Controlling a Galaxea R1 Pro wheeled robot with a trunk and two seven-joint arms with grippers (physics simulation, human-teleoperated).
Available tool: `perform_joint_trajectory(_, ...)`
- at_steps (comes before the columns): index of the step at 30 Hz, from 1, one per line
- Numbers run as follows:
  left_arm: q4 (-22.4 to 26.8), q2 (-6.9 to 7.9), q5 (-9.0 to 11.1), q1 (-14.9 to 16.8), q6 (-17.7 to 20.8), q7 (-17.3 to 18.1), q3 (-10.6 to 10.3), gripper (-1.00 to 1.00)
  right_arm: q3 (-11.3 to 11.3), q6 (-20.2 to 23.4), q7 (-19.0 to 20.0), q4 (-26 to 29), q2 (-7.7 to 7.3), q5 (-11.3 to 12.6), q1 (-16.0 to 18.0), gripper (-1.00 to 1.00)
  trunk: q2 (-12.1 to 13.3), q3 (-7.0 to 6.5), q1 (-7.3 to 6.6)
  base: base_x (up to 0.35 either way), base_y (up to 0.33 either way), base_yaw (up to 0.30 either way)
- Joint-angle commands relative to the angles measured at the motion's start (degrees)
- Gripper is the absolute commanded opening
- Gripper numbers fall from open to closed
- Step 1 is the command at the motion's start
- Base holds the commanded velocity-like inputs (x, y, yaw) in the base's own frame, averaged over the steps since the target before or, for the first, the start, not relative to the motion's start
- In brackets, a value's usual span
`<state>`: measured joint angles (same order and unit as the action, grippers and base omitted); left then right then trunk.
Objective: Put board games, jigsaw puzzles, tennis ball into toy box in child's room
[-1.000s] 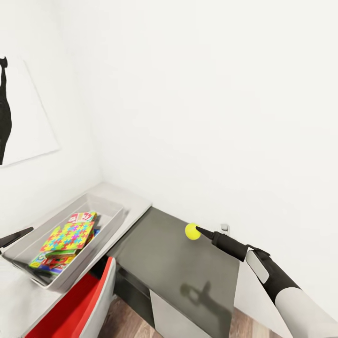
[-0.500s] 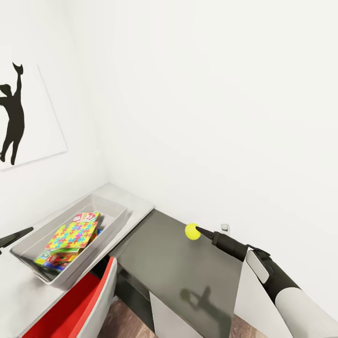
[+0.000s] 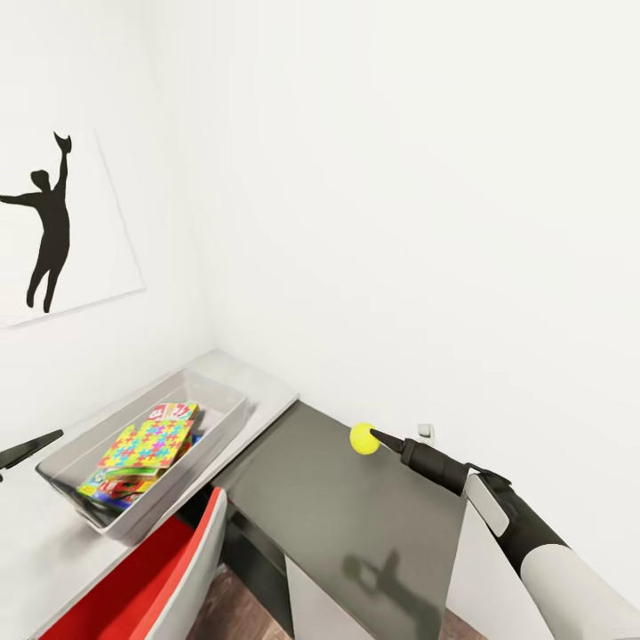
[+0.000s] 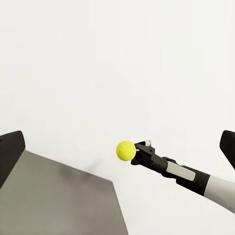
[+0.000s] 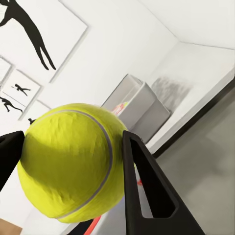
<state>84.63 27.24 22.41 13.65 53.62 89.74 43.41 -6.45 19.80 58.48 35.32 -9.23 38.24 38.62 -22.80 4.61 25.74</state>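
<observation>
Black fingers of the right gripper (image 3: 374,436) are closed on the fuzzy yellow-green tennis ball (image 3: 363,438) — one finger pressed to each side of it (image 5: 73,161) — and hold it in the air above the dark grey tabletop (image 3: 356,516). Off toward the robot's left, well apart from the ball, sits the pale grey rectangular plastic toy box (image 3: 222,418) on a lighter grey surface (image 3: 267,391); inside lies a bright multicoloured jigsaw puzzle box (image 3: 147,444) atop other colourful boxes. The left gripper's (image 4: 117,156) dark fingertips (image 4: 11,149) stand wide apart — holding nothing.
</observation>
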Motion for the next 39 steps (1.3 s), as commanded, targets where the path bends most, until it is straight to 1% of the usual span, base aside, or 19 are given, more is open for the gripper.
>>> perform_joint_trajectory(1, -0.01, 0.0, -0.1, 0.06, 0.61, 0.26, 0.01, 1.0, -0.27, 0.5, -0.02, 0.01, -0.07, 0.6, 0.05, -1.0, -0.12, 0.04, 0.04, 0.0, -0.004, 0.096)
perform_joint_trajectory(39, -0.02, 0.08, -0.09, 0.06, 0.61, 0.26, 0.09, 1.0, -0.23, 0.47, -0.1, 0.01, 0.17, 0.6, 0.05, -1.0, -0.12, -3.39, 0.04, 0.0, 0.0, 0.125)
